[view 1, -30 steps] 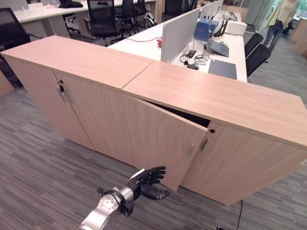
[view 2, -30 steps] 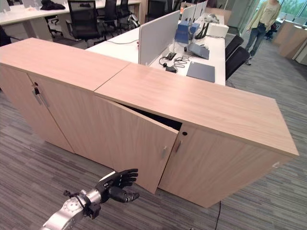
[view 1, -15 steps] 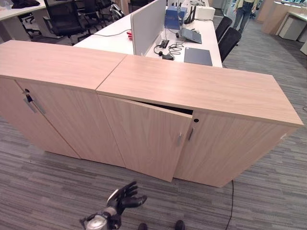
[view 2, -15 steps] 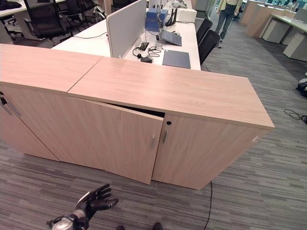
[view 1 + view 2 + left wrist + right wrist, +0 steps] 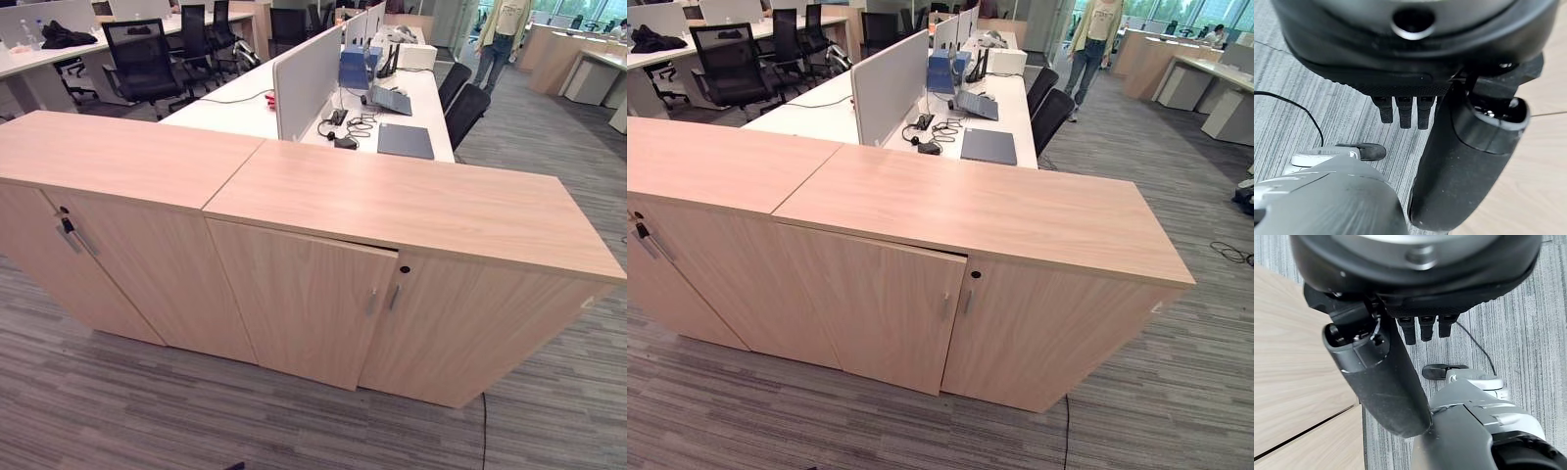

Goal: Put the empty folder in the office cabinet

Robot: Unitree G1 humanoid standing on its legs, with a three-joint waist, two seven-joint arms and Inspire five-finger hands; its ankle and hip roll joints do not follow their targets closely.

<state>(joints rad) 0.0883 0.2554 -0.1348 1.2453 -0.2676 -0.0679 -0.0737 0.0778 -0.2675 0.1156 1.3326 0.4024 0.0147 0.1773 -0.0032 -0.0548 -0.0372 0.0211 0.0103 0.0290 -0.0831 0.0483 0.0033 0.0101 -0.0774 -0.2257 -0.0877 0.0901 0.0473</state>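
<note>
While the head cameras look down on a long, low light-wood office cabinet point(image 5: 392, 211) standing on grey striped carpet point(image 5: 118, 401), its left-hand door point(image 5: 299, 299) on the right unit stands slightly ajar, its top edge out from the cabinet front with a thin dark gap under the top panel. The neighbouring door point(image 5: 470, 333) to its right sits flush, and two small metal handles point(image 5: 382, 300) lie side by side where the two doors meet. A second cabinet unit point(image 5: 108, 186) joins on at the left, with a key and handle point(image 5: 71, 235) on its front.

The empty folder cannot be seen on the cabinet top, on the carpet or in either hand; whether it lies inside the cabinet cannot be told.

In the left wrist view, the left hand point(image 5: 1449, 161) hangs beside the wood front with its fingers point(image 5: 1403, 111) pointing straight down and its thumb out to the side, relaxed and holding nothing. In the right wrist view, the right hand point(image 5: 1386, 382) hangs likewise next to the wood panel, fingers point(image 5: 1422, 330) straight, thumb extended, empty.

Behind the cabinet stand white desks point(image 5: 245, 103) with a grey divider screen point(image 5: 306, 78), a dark closed laptop point(image 5: 406, 141), cables and black office chairs point(image 5: 142, 59). A person point(image 5: 1092, 39) in a light top stands at the far end of the aisle.
</note>
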